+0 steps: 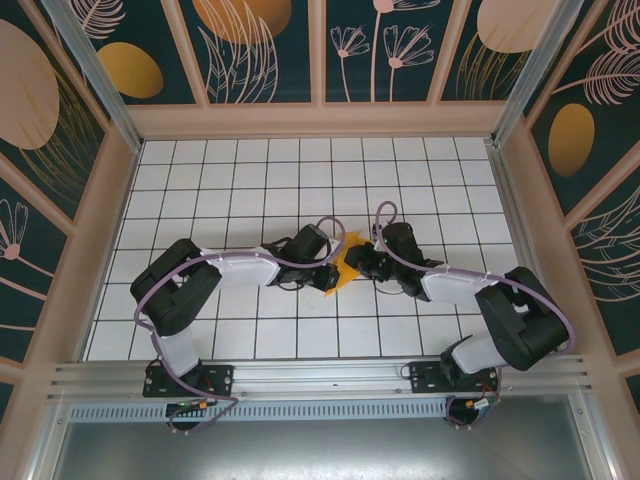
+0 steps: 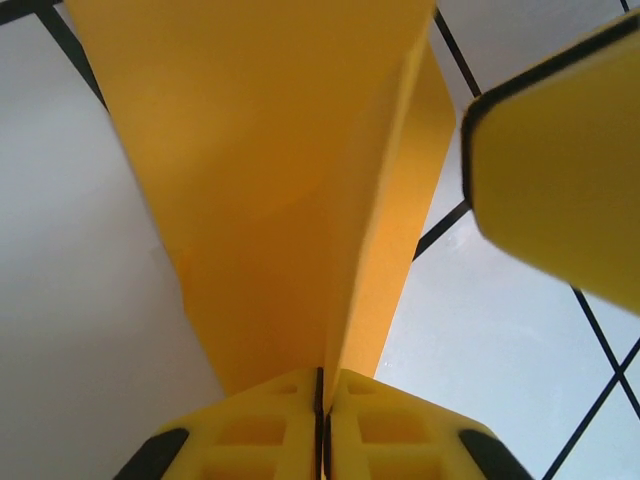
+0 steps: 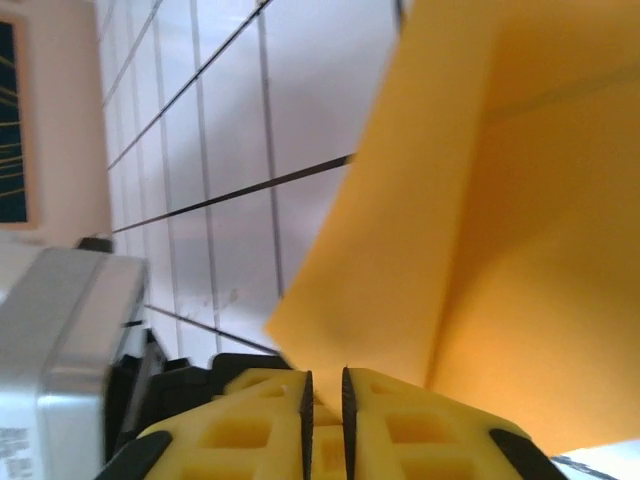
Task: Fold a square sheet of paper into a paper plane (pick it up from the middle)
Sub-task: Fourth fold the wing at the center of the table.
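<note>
Seen from overhead, a folded orange-yellow paper [image 1: 349, 262] stands at the centre of the frame on the white tiled counter [image 1: 250, 170], between two arms. The left end effector [image 1: 331, 268] is clamped on its fold. The right end effector [image 1: 363, 262] straddles its edge with pads slightly apart; I cannot tell whether it grips.

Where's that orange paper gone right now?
Mid-table in the top view, the folded paper is gripped between the left fingers, with the right fingers slightly open at its edge.

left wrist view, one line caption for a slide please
left claw pinching the folded orange paper by its bottom edge, white grid table behind
</note>
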`<move>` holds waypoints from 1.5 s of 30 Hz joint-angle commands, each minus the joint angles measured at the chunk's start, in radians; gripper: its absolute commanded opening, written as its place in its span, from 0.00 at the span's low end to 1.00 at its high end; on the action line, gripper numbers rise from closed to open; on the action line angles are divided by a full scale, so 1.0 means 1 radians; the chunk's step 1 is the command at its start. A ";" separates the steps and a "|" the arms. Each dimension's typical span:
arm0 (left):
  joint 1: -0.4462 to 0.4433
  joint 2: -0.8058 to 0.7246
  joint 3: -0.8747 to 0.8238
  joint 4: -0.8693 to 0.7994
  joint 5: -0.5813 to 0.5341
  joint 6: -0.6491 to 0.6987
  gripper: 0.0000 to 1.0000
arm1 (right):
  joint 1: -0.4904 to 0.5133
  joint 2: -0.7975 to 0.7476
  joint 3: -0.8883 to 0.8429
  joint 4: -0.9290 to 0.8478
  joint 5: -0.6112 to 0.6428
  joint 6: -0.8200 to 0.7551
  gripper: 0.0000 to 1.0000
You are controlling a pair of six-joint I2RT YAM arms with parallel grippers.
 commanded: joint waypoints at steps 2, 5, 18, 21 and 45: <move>0.004 -0.044 -0.010 0.009 -0.045 0.025 0.23 | -0.001 -0.051 -0.006 -0.096 0.144 0.047 0.21; 0.003 -0.062 -0.029 0.027 -0.050 0.035 0.32 | -0.010 -0.041 -0.017 -0.083 0.117 0.038 0.19; 0.000 -0.087 -0.101 0.092 -0.047 0.072 0.40 | -0.010 0.075 0.024 -0.047 0.036 0.007 0.15; -0.004 -0.087 -0.112 0.108 -0.085 0.070 0.40 | -0.010 0.085 0.025 -0.042 0.034 0.005 0.15; -0.057 -0.049 -0.073 0.109 -0.145 0.119 0.16 | -0.010 0.178 0.062 -0.054 0.039 -0.032 0.14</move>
